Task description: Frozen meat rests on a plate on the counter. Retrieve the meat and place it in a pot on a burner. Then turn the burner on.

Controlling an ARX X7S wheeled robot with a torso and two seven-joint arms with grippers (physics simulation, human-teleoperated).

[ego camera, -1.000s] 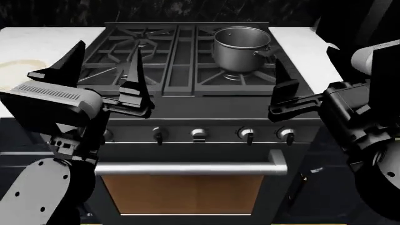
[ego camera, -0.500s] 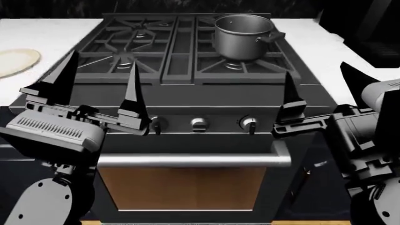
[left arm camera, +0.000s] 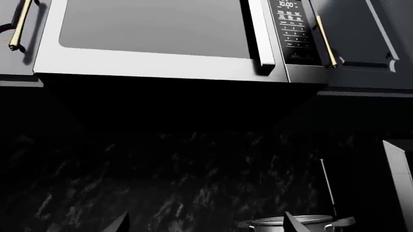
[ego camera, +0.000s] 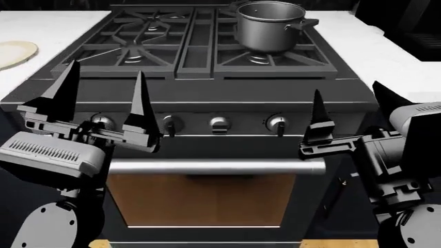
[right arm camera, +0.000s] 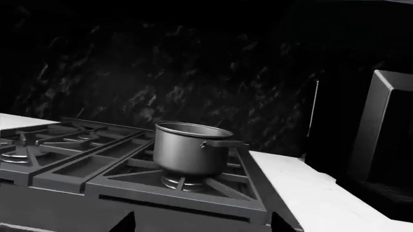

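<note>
The steel pot (ego camera: 269, 26) stands on the front right burner (ego camera: 265, 58) of the stove, its dark handle pointing right. The right wrist view shows the pot (right arm camera: 190, 154) upright on its burner (right arm camera: 183, 182); the left wrist view catches only the pot rim (left arm camera: 287, 223). A slice of the cream plate (ego camera: 14, 53) lies on the white counter (ego camera: 41, 28) at the far left. The meat is not in view. My left gripper (ego camera: 103, 95) is open in front of the stove's left front edge. My right gripper (ego camera: 351, 106) is open off the right front corner. Both are empty.
Several knobs (ego camera: 219, 124) line the stove's front panel above the oven door handle (ego camera: 214, 166). A microwave (left arm camera: 161, 38) hangs over the stove against a dark backsplash. More counter (ego camera: 386, 51) runs right of the stove, beside a tall dark appliance (right arm camera: 387, 130).
The head view has moved closer and tilted, so the stove sits higher in the picture. Both grippers now hang lower, level with the knob panel. The plate now shows further toward the left edge.
</note>
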